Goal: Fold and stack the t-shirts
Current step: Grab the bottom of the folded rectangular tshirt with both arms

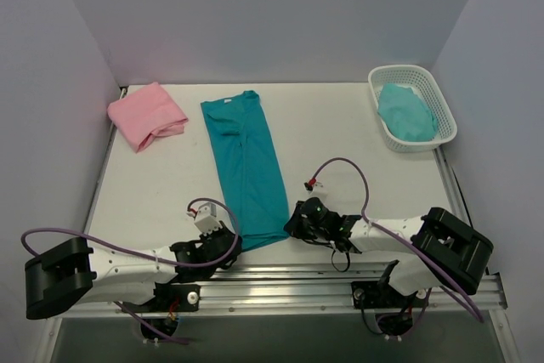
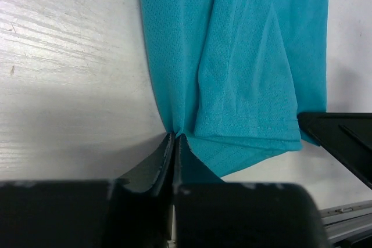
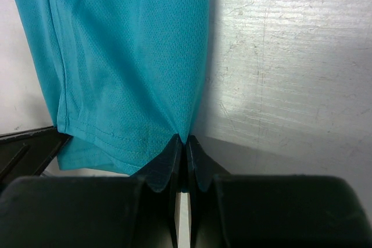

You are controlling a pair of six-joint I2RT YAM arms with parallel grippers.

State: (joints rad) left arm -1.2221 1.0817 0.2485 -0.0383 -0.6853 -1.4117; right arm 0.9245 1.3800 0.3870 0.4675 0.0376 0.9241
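My left tool and right tool are each pinched tight on a near hem corner of the teal shirt, lying lengthwise on the counter (pink shirt far left).

A: Where is bare tabletop to be found?

B: A broad strip is left open right of centre, between the teal t-shirt and the basket at upper right. A narrower strip is seen at left, below the pink t-shirt.

A: What is blocked?

B: The lower centre is taken up by the left tool and right tool, each clamped on a near corner of the teal t-shirt. A purple cable is looped above the right arm. The sides and far edge are closed by walls.
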